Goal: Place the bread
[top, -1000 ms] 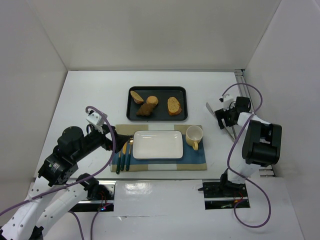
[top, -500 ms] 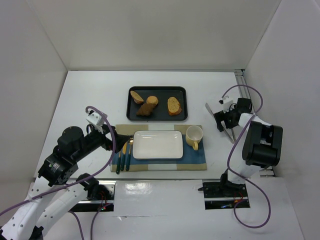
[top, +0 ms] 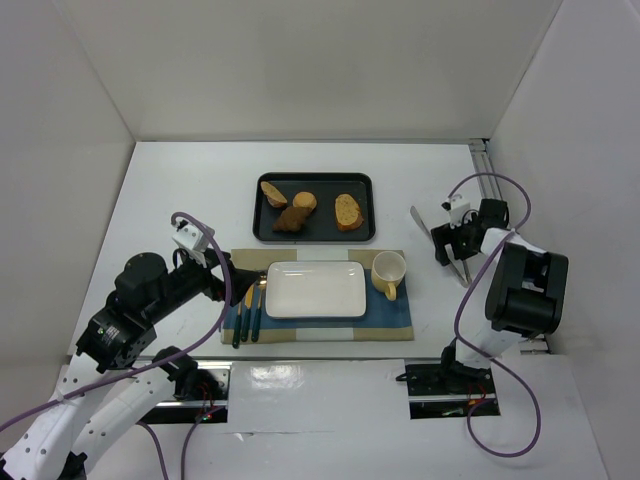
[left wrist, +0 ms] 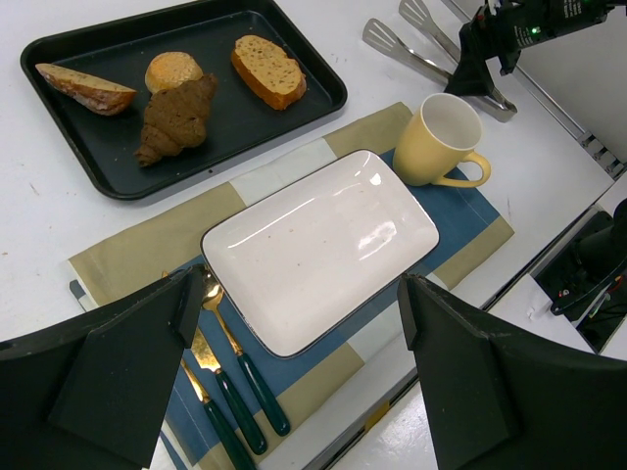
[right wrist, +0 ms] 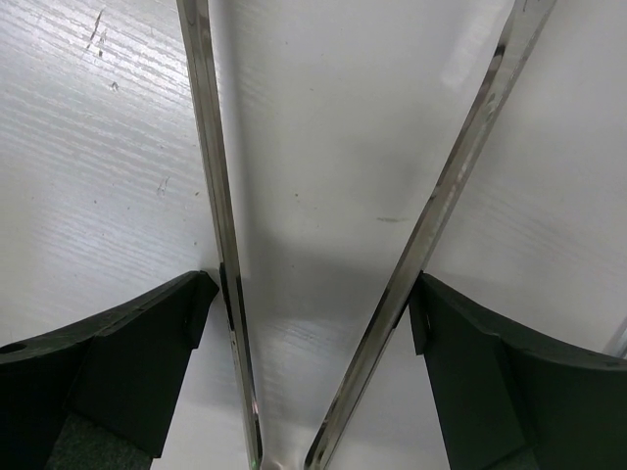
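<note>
The bread (top: 348,211) is a flat golden-tan oval slice lying at the right end of the black tray (top: 262,228); it also shows in the left wrist view (left wrist: 268,70). My left gripper (top: 226,277) is open and empty, hovering over the left part of the placemat, with the white plate (left wrist: 323,245) between its fingers in its own view. My right gripper (top: 448,244) is open, low over the metal tongs (top: 428,225) at the right. In the right wrist view both tong arms (right wrist: 211,196) lie between my fingers (right wrist: 127,343), each finger right beside one arm.
The tray also holds a dark croissant-like chunk (top: 291,218), a small round roll (top: 305,201) and a baguette piece (top: 273,192). On the placemat (top: 390,320) are the white plate (top: 315,290), a yellow mug (top: 388,272) and green-handled cutlery (top: 247,312). White walls surround the table.
My right gripper has shifted slightly toward the near side along the tongs. The left arm and the bread have not moved.
</note>
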Controlling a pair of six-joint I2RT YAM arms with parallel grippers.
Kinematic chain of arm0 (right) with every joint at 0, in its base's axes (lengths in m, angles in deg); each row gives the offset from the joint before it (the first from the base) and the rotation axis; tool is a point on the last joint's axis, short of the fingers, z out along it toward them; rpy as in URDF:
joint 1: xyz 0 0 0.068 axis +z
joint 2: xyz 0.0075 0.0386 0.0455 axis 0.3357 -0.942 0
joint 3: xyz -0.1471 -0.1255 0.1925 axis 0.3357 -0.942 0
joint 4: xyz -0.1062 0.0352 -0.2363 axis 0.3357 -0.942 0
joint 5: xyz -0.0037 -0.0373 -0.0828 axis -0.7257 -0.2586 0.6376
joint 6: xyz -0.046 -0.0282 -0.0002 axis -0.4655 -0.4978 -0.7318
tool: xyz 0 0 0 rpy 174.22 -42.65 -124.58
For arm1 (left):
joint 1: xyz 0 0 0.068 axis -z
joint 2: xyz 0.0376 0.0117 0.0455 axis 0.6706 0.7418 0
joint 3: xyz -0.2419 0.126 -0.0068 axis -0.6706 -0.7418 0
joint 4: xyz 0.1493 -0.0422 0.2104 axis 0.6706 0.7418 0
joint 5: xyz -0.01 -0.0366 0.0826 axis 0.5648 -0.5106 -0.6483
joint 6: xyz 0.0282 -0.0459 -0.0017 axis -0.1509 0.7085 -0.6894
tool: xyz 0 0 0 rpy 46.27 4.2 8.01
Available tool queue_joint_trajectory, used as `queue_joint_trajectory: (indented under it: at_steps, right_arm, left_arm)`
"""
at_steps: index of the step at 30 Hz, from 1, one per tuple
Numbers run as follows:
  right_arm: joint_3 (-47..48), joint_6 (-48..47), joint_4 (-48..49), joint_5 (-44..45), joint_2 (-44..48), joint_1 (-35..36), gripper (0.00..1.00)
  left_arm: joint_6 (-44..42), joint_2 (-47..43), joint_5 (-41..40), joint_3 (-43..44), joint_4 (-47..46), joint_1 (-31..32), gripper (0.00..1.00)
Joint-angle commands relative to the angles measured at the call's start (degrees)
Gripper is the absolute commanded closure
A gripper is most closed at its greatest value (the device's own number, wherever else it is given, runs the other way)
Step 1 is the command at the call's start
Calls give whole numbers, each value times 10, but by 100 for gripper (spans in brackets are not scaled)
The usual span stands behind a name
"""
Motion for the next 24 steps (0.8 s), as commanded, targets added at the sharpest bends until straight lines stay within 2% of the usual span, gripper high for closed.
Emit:
queue_joint_trajectory:
  at_steps: [1,3,7,9,10,16,17,21,22,24]
  right_arm:
    - [-43,-41,-93,62,-21,-11,6]
    - [-43,-46,-93,62,-21,-11,8]
    - [-48,-46,-93,62,-21,-16,21]
    - [-48,-46,-93,62,-21,-21,30]
    - [-48,-46,-93,62,-21,-21,38]
    - [-37,-46,-103,49,-21,-27,62]
    - [-37,-46,-103,41,-21,-27,69]
    - [-15,-41,-121,16,-21,-27,77]
    - [-7,-41,-121,3,-21,-27,86]
    - [0,-41,-136,-17,-2,-27,87]
  left_arm:
    - [-4,-1,8,1,-24,-1,0]
    - [-4,-1,8,1,-24,-1,0]
    - [-4,-1,8,1,-24,-1,0]
    - [-4,-1,8,1,-24,-1,0]
    - [-4,-1,8,1,-24,-1,0]
    - [-4,-1,8,1,-24,-1,0]
    - [-4,-1,8,1,-24,-1,0]
    - [-4,-1,3,1,-24,-1,0]
    - [-4,-1,3,1,-24,-1,0]
    - [-4,-1,3,1,-24,-1,0]
